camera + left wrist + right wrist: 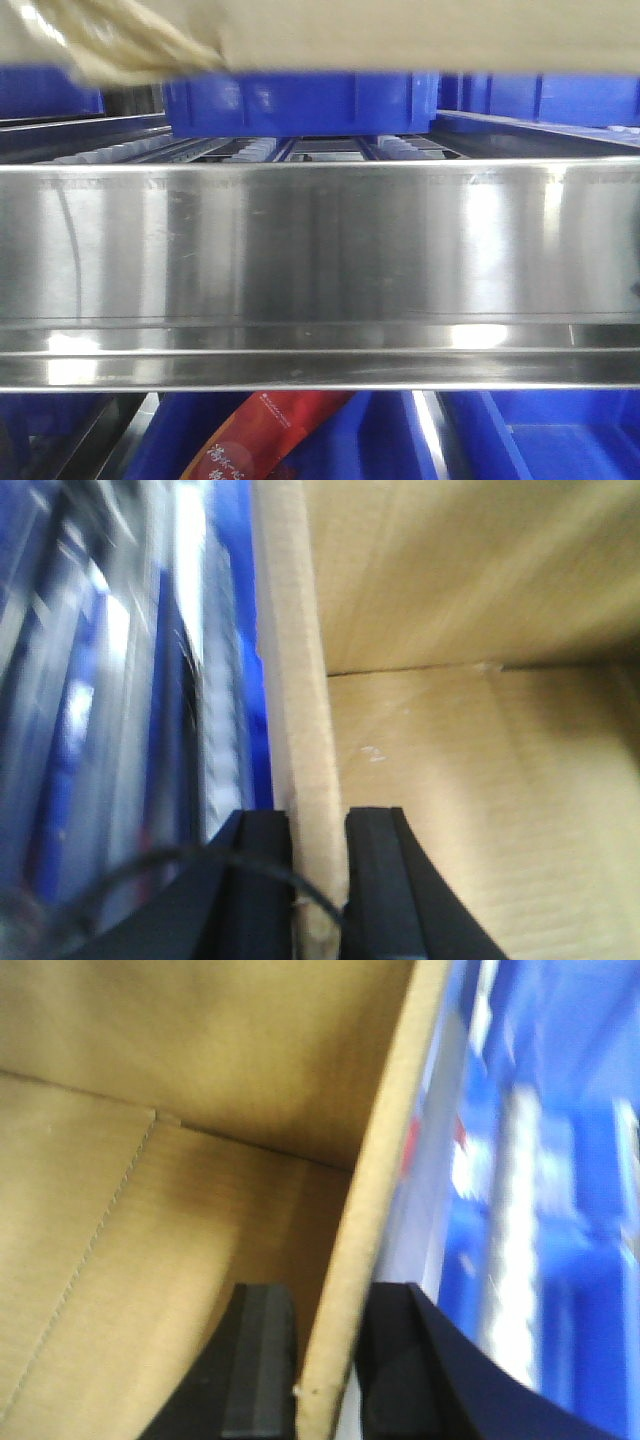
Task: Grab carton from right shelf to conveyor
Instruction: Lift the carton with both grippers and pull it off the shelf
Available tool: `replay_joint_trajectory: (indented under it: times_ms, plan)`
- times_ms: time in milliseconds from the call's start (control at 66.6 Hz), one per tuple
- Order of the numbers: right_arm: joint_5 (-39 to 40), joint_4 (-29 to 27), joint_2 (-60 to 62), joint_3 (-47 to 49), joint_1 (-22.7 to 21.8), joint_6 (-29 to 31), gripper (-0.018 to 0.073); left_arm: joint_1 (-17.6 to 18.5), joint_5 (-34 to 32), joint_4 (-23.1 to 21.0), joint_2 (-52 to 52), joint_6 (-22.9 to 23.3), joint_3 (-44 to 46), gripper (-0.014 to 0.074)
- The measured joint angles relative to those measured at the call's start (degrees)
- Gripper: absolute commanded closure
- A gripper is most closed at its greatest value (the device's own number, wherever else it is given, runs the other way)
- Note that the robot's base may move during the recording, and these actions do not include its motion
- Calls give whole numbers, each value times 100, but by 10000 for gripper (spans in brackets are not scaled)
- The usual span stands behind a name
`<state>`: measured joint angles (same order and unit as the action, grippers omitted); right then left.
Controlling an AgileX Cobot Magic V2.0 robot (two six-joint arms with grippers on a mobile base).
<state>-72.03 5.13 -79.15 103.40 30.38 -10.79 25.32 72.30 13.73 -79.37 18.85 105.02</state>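
Observation:
The carton (420, 30) is a brown cardboard box held up at the top of the front view, above the steel shelf rail. My left gripper (318, 825) is shut on the carton's left wall (300, 680), one finger outside and one inside the box. My right gripper (325, 1305) is shut on the carton's right wall (385, 1160) in the same way. Both wrist views show the box's bare cardboard inside. The grippers themselves do not show in the front view. No conveyor is in view.
A wide stainless steel shelf rail (320, 270) spans the front view. Blue bins (300, 100) sit behind it on rollers. Below the rail are more blue bins (560, 440) and a red packet (265, 435). Blurred blue shelving runs past both wrist views.

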Motion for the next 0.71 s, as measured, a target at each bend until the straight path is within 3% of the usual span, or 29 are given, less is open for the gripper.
replay_joint_trajectory:
  times_ms: [300, 706]
  plan:
    - [-124, 109, 729, -293, 8, -21, 628, 678, 63, 75, 397, 327, -540, 614]
    - [-124, 112, 783, -293, 35, -21, 628, 732, 63, 187, 561, 425, -449, 614]
